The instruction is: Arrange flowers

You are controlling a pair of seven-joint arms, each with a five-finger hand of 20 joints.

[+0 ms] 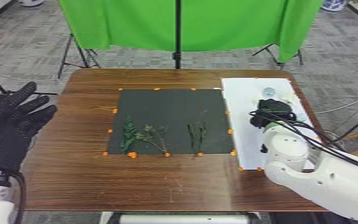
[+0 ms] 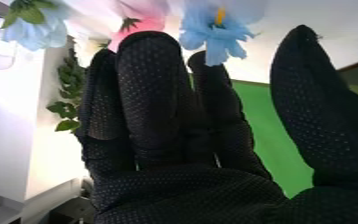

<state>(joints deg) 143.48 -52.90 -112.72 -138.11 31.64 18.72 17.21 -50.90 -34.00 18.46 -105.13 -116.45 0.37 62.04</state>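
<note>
Pale blue flower (image 1: 269, 92) lies on white sheet (image 1: 236, 95), at 12 o'clock from right hand (image 1: 275, 109); hand wide, fingers straight. Contact: cannot tell. Green sprigs (image 1: 146, 136) lie on dark mat (image 1: 162, 107), 8 o'clock. Left hand (image 1: 8, 122), spread, 9 o'clock. Green cloth (image 1: 127, 25) hangs beyond table (image 1: 69, 185), 11 o'clock.

White rounded arms (image 1: 322, 180), black cables (image 1: 316, 143), dotted black gloves (image 1: 8, 127).

glossy brown wood table (image 1: 69, 170), matt dark mat (image 1: 171, 112), green cloth drape (image 1: 122, 25), cloth-like blue flower (image 2: 213, 33)
</note>
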